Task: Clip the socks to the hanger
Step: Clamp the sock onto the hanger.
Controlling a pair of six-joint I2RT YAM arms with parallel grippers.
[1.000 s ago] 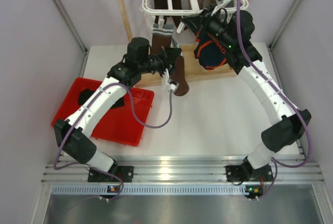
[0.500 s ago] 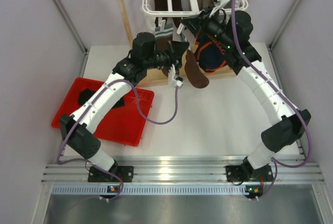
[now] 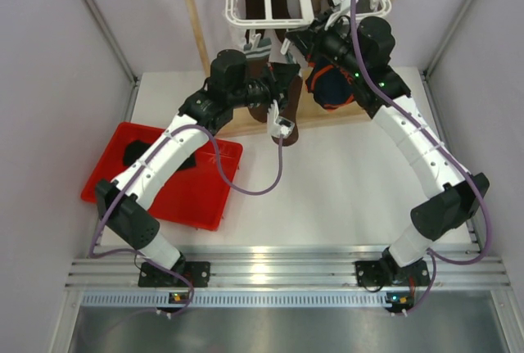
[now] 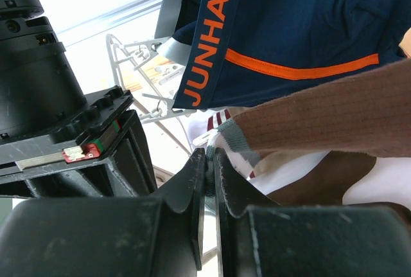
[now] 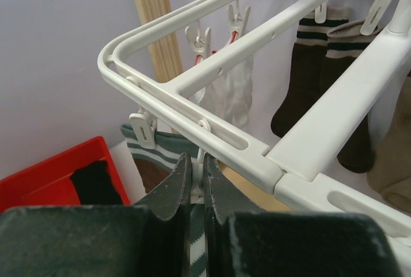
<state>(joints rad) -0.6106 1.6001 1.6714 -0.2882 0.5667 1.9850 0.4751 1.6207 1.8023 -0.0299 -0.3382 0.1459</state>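
Your left pincer (image 4: 209,158) is pinching the ribbed brown sock (image 4: 334,116), which trails toward 2 o'clock. Your right pincer (image 5: 197,161) squeezes a white plastic clip (image 5: 198,192).

White arm links (image 3: 160,160), black joints (image 3: 446,205) and jaws, purple cables (image 3: 260,193)

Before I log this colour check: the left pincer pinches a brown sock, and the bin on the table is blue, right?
The bin is red, not blue, as the top external view shows. The left pincer does pinch a brown sock.
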